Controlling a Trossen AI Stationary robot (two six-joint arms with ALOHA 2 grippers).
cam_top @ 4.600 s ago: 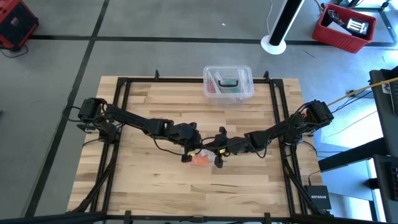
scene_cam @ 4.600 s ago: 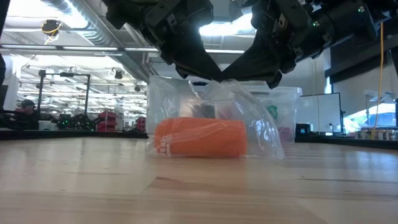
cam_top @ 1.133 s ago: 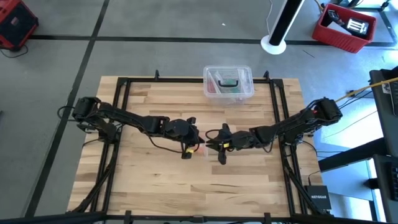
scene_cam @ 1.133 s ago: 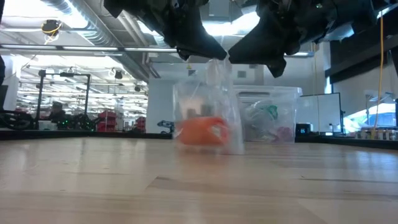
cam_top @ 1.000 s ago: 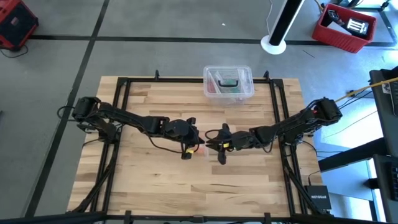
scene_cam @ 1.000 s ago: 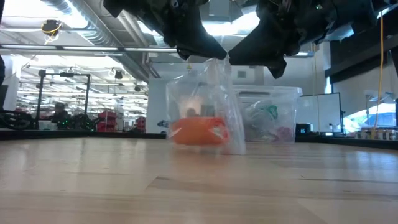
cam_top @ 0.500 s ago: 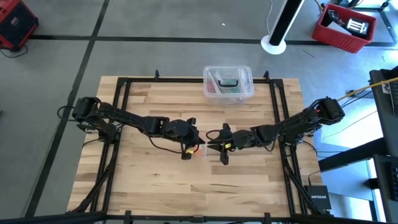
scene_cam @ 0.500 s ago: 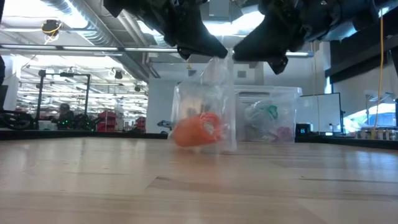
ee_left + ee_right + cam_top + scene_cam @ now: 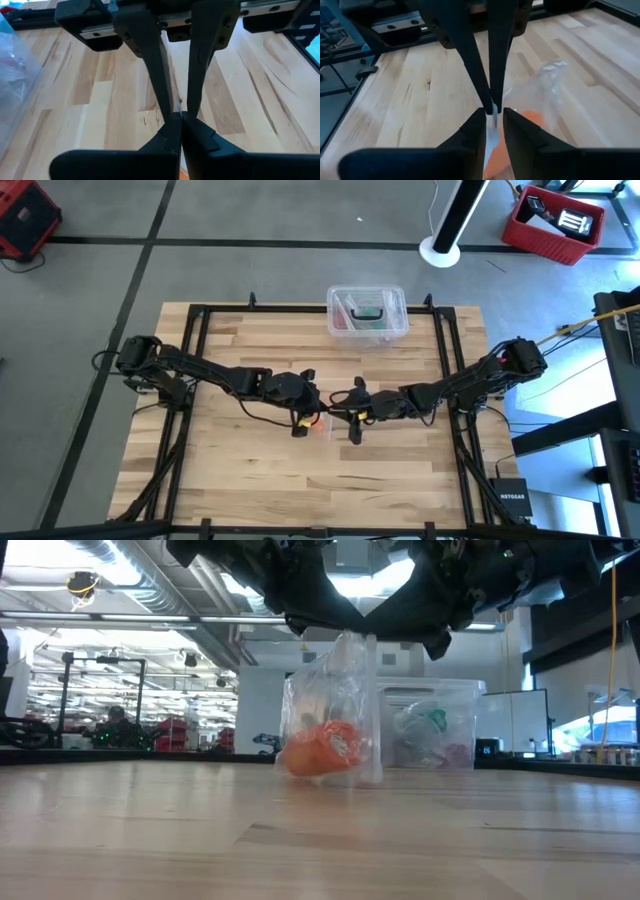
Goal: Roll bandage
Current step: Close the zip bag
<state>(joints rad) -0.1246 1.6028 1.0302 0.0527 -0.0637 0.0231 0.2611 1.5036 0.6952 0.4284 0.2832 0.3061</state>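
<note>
The orange bandage (image 9: 322, 748) is a rolled-up cylinder inside a clear plastic bag (image 9: 335, 690). The bag hangs upright between my two grippers at the table's middle, its lower end at the table top; whether it rests there I cannot tell. The roll sits tilted at the bag's bottom and also shows in the right wrist view (image 9: 536, 121). My left gripper (image 9: 316, 418) and my right gripper (image 9: 342, 417) meet at the bag's top, the left shut on it, the right still closing. My left gripper pinches the bag's top edge between its fingertips, where a thin sliver of plastic (image 9: 179, 105) shows. It comes slanting down from the table's left. The bag hangs below it. How many layers it holds cannot be told. My right gripper is closing on the bag's top edge (image 9: 493, 111) between its two fingertips, slanting down from the table's right. The bag hangs below the fingers with the orange roll in its bottom. One layer or several, I cannot tell.
A clear plastic box (image 9: 367, 313) with small items stands at the table's far edge, behind the bag in the low view (image 9: 430, 725). A black frame (image 9: 200, 310) runs round the table. Bare wood lies near and to both sides.
My right gripper has risen slightly. The bag has drawn narrower and hangs more upright. The roll inside has turned and tipped from lying lengthwise to tilted, nearly end-on in the low view.
</note>
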